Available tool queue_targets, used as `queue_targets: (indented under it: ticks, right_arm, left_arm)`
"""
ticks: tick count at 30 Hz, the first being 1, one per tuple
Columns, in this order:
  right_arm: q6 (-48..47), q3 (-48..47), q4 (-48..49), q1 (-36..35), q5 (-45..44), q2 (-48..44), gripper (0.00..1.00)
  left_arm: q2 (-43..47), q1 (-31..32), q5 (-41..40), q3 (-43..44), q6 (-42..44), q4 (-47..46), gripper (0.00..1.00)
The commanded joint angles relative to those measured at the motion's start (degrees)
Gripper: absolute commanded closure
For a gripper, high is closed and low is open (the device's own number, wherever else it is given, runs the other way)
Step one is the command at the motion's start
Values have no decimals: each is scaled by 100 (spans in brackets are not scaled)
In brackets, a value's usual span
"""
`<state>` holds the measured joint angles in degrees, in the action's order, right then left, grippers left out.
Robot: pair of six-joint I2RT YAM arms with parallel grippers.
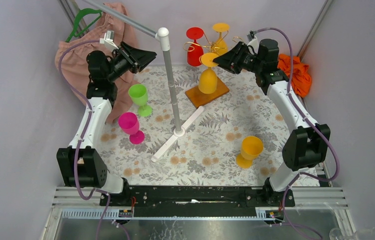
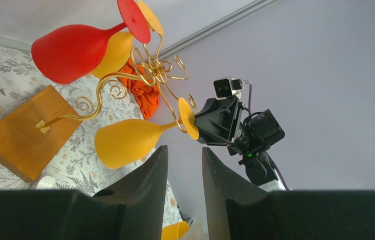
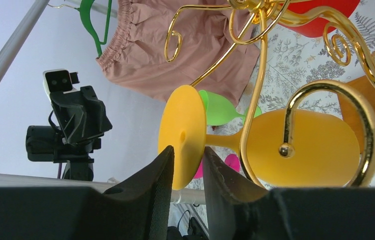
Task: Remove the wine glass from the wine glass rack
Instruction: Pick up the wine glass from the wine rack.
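- Yellow glass (image 1: 208,80) is hanging foot-up from the rack (image 1: 199,98), on the post's 6 o'clock side, near 12 o'clock in the overhead view.
- Only the right wrist view is showing its foot rim sitting between the fingers of the right gripper (image 3: 188,150), one at 9 and one at 3 o'clock; whether they are pressing it, I cannot tell.
- Left wrist view is showing the left gripper (image 2: 184,150) part spread, holding nothing, well apart from the rack; a red glass (image 2: 70,52) is hanging there too.
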<state>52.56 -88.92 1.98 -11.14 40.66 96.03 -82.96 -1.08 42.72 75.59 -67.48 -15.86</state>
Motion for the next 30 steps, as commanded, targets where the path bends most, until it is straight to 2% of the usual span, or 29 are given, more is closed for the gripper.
queue_targets:
  ticks: [1, 10, 13, 17, 22, 30]
  right_arm:
    - [58, -41, 201, -31, -334, -269, 66]
    - [225, -76, 226, -31, -380, -320, 80]
    - [341, -32, 319, -30, -378, -378, 87]
    - [529, -59, 356, -36, -341, -396, 100]
    - [996, -124, 397, -37, -193, -382, 100]
    - [1168, -213, 267, -42, 12, -381, 100]
  left_arm:
    - [98, -68, 187, -82, -66, -261, 62]
    - [120, -76, 208, -161, -142, -357, 63]
    - [122, -76, 211, -167, -151, -357, 63]
    - [113, -76, 229, -159, -142, -317, 70]
    - [137, -72, 237, -139, -156, -276, 69]
    - [83, -76, 261, -84, -149, -157, 64]
